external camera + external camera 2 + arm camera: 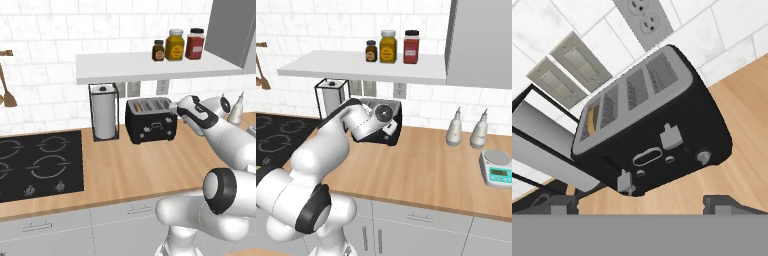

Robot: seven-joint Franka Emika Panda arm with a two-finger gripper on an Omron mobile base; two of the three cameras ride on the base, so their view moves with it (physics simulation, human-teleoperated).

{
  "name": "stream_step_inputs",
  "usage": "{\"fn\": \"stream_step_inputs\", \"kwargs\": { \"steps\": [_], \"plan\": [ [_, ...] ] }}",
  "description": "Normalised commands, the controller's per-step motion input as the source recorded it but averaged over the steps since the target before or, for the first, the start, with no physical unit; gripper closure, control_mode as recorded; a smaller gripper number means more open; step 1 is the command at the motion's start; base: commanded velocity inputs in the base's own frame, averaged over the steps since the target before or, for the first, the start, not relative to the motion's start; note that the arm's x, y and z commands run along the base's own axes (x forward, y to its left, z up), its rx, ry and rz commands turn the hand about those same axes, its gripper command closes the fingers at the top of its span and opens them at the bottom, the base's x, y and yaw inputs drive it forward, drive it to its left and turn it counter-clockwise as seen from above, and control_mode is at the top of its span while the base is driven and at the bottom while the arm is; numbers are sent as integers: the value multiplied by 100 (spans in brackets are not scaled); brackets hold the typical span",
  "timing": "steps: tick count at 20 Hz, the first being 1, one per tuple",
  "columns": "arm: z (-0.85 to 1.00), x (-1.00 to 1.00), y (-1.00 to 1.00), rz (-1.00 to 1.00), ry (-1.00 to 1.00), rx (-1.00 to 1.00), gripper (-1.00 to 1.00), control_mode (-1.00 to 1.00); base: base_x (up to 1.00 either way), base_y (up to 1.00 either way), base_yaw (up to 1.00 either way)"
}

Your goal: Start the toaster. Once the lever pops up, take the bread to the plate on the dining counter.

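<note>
One boxy black toaster [657, 135], silver-topped.

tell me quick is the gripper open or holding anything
gripper: open, holding nothing, its fingertips spread wide just short of the toaster front.
</note>
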Motion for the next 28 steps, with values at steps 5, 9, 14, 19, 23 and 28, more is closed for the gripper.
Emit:
{"fn": "stream_step_inputs", "kwargs": {
  "steps": [5, 9, 14, 19, 23, 28],
  "plan": [
    [0, 0, 0, 0, 0, 0, -100, -100, 0, 0, 0],
    [0, 0, 0, 0, 0, 0, -100, -100, 0, 0, 0],
    [0, 0, 0, 0, 0, 0, -100, -100, 0, 0, 0],
    [0, 0, 0, 0, 0, 0, -100, -100, 0, 0, 0],
    [0, 0, 0, 0, 0, 0, -100, -100, 0, 0, 0],
    [0, 0, 0, 0, 0, 0, -100, -100, 0, 0, 0]
  ]
}}
